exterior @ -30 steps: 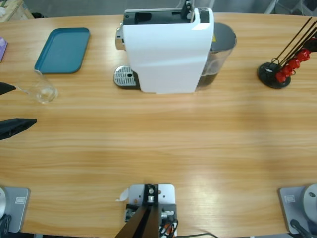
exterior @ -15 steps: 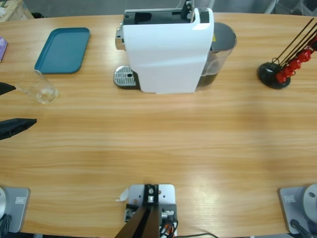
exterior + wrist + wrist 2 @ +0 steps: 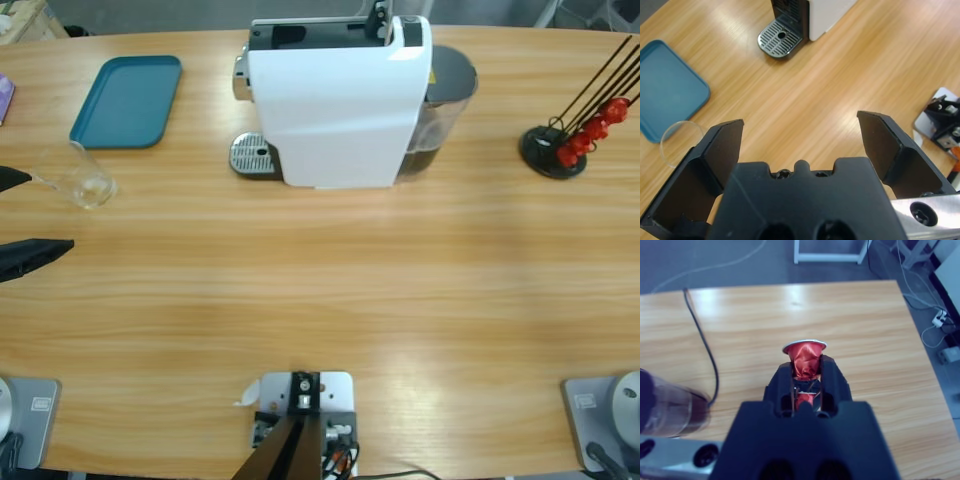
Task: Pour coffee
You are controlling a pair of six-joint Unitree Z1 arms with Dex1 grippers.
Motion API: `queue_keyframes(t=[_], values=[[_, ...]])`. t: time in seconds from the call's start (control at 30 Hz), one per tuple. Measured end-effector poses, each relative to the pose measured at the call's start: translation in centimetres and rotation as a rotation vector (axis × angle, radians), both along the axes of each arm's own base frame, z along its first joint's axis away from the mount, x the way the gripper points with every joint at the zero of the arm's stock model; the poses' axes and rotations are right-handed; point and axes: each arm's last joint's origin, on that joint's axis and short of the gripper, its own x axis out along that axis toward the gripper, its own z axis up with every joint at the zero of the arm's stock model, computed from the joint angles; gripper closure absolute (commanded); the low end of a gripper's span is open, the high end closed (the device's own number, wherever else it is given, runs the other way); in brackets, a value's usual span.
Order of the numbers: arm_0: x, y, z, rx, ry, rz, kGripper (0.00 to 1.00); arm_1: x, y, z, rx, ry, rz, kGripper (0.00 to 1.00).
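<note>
No coffee shows in any view. A clear glass (image 3: pixel 85 180) stands near the table's left edge and looks empty; only its rim (image 3: pixel 679 139) shows in the left wrist view, beside the left jaw. My left gripper (image 3: pixel 45 213) (image 3: pixel 802 125) is open wide with nothing between its jaws, and the glass sits just off its far jaw tip. My right gripper (image 3: pixel 805 371) is shut on a red pod (image 3: pixel 804 356), held above the table. That gripper is out of the high view.
The big white coffee machine (image 3: pixel 340 100) stands at the back middle, with its round drip tray (image 3: pixel 252 155) (image 3: pixel 781 39) to its left. A teal tray (image 3: pixel 128 100) (image 3: pixel 665 95) lies at the back left. A black wire stand (image 3: pixel 553 152) with red pods (image 3: pixel 595 127) is at the right.
The dark shape at the right edge beside the pod stand has left the high view, and the red pods on the wires sit differently. The left gripper and the glass have not moved.
</note>
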Motion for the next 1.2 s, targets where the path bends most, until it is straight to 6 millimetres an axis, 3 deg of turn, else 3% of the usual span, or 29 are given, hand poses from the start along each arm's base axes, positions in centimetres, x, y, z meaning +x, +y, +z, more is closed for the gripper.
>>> queue_keyframes(t=[0.13, 0.33, 0.47, 0.63, 0.87, 1.07, 1.2], values=[[0.0, 0.0, 0.0, 0.0, 0.0, 0.0, 0.013, -2.6, 0.1, 2.6, 0.055, -0.051, 0.11, 0.915], [0.0, 0.0, -0.1, 0.002, 0.003, 0.001, 0.013, -7.3, 3.1, 4.9, 0.062, -0.066, 0.726, 0.913], [0.0, 0.0, -0.2, 0.003, 0.006, 0.0, 0.013, -8.4, 5.2, 7.2, -0.056, -0.06, 0.994, 0.911], [-0.4, 0.3, 0.0, -0.009, -0.008, -0.001, 0.013, -6.9, 10.3, 9.1, -0.231, -0.057, 1.295, 0.911], [-1.2, 1.0, 0.3, -0.036, -0.038, -0.001, 0.018, -2.8, 17.9, 8.8, -0.379, -0.051, 1.504, 0.906], [-1.5, 1.2, 0.4, -0.05, -0.04, -0.003, 0.018, 0.9, 22.6, 8.6, -0.393, -0.09, 1.6, 0.911], [-1.6, 1.3, 0.4, -0.059, -0.039, -0.005, 0.015, 3.2, 24.7, 8.1, -0.383, -0.096, 1.679, 0.911]])
